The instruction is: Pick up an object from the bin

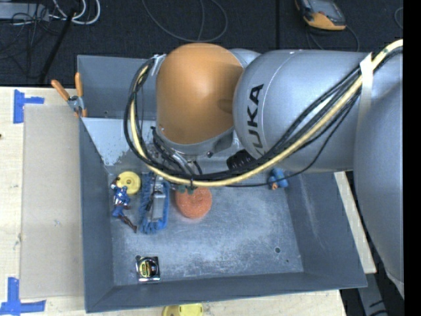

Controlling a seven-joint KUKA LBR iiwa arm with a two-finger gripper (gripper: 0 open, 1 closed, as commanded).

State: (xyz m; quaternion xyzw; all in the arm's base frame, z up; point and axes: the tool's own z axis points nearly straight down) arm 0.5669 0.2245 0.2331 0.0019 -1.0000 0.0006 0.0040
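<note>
My gripper [158, 196] reaches down from under the orange dome at the left middle of the bin. It is right over a blue, ridged plastic thing [152, 221] that lies lengthwise on the floor. Whether that thing is gripped I cannot tell. A rough orange ball [194, 204] rests just to the right of the gripper, partly under the cables. To the left lies a yellow round toy [127, 184] with small blue parts [118, 199] beside it.
A small black and yellow tape measure [148, 268] lies near the bin's front wall, left of centre. The arm and its cables cover the back half of the bin. A small blue and orange object lies beneath the cable at the right.
</note>
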